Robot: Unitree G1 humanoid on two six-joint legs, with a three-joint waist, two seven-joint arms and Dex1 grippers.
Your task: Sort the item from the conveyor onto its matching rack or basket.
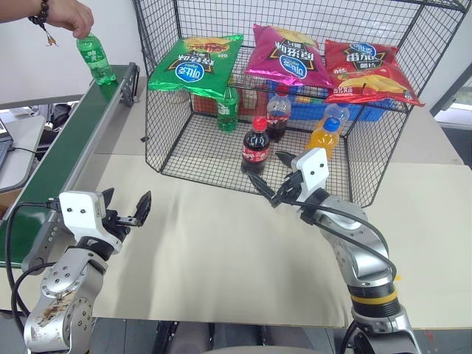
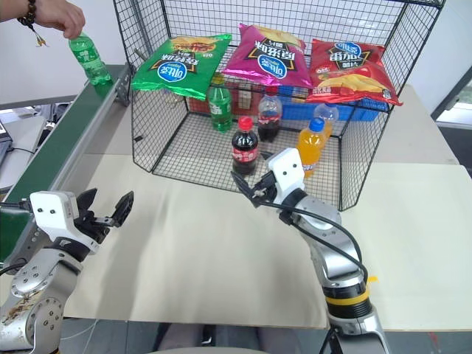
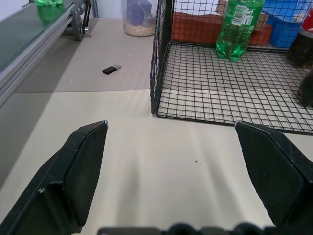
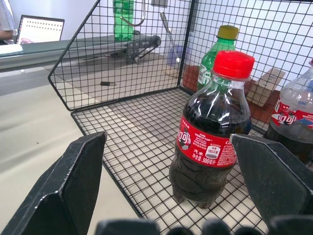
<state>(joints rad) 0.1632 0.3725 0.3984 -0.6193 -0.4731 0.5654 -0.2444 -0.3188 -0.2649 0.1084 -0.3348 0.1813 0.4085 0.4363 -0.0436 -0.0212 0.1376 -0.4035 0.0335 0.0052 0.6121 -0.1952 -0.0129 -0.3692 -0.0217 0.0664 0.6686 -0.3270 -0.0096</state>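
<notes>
**Q:** Where is the item?

**A:** The green soda bottle (image 1: 95,59) stands upright at the conveyor's (image 1: 66,147) far end, a person's hand (image 1: 68,15) on its cap.

**Q:** State of my tools?

**A:** My left tool (image 1: 127,212) hangs spread and empty over the worktop (image 1: 221,251), just beside the conveyor. My right tool (image 1: 279,177), well apart from it, is spread at the wire cage's (image 1: 169,140) open front, facing a cola bottle (image 4: 210,132).

**Q:** Procedure?

**A:** I judge: wait for the hand to clear, approach level, pinch mid-body, keep upright.
</notes>
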